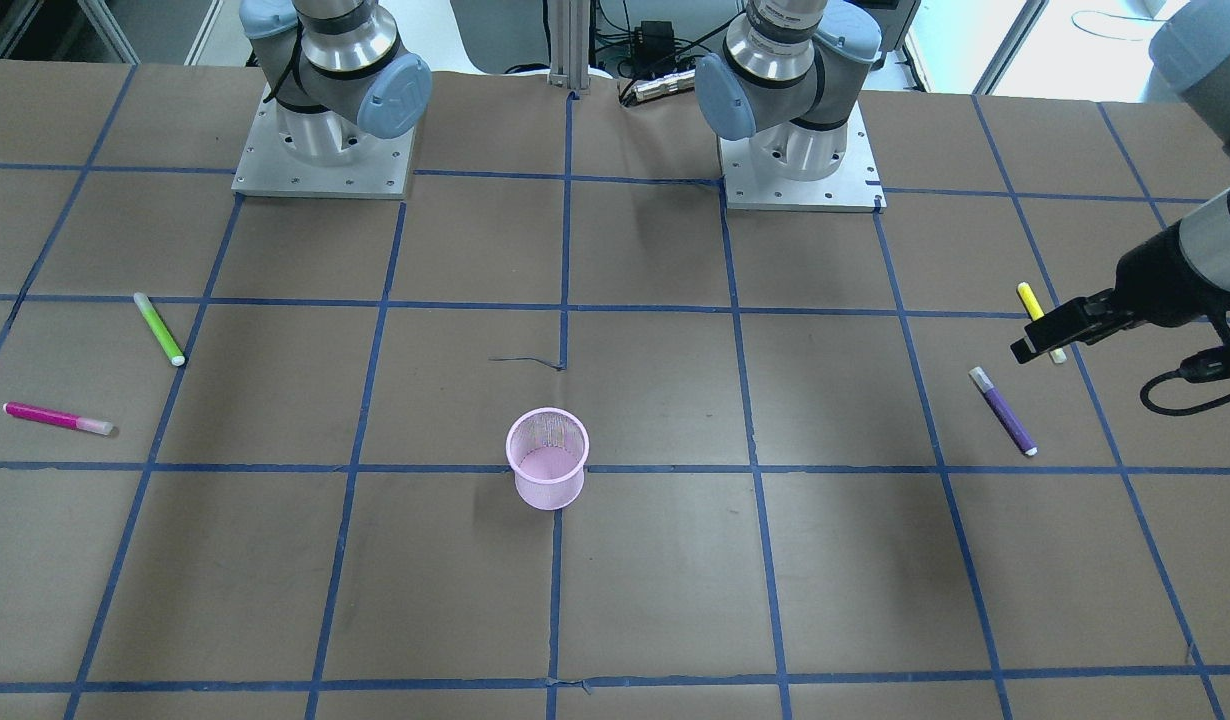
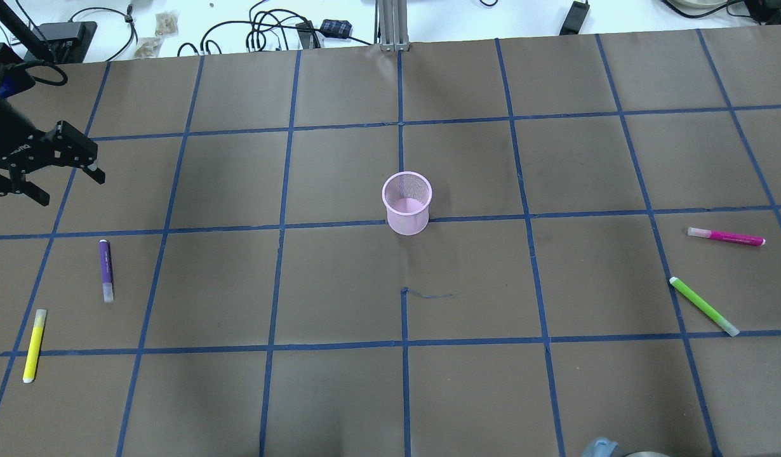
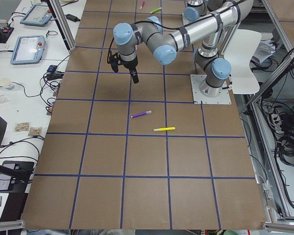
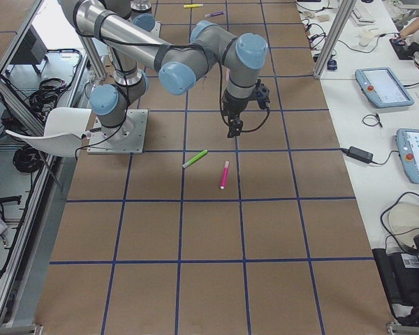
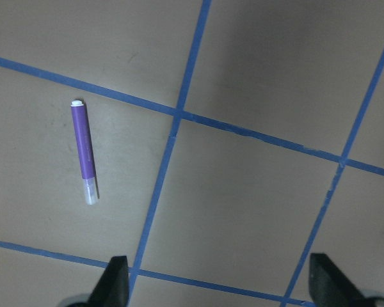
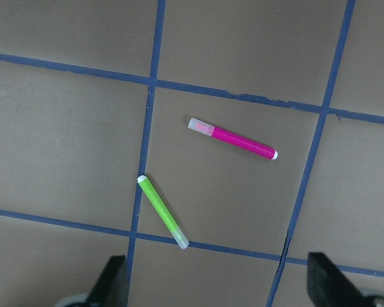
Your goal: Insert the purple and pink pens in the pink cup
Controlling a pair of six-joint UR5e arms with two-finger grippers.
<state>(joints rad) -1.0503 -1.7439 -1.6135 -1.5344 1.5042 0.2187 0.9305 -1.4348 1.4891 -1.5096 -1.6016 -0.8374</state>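
1. Since both lie flat, purple pen (image 5: 84,151) (light, stiff, probably slick) and pink pen (image 6: 232,139) want a mid-barrel pinch.
2. Open and empty, left gripper (image 5: 219,272) hangs near purple, right gripper (image 6: 216,272) over pink; pink cup (image 2: 407,203) stands upright between them.

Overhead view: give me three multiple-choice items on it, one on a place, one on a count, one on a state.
1. Which pen lies nearest the purple pen? A) green B) yellow C) pink
2. How many pens lie on the table? A) two B) four C) six
3. The pink cup is: A) upright and empty B) tipped over C) holding a pen

1 B: the yellow pen lies beside it on the robot's left.
2 B: purple pen, yellow pen, pink pen, green pen.
3 A: its mouth faces up and nothing is inside.
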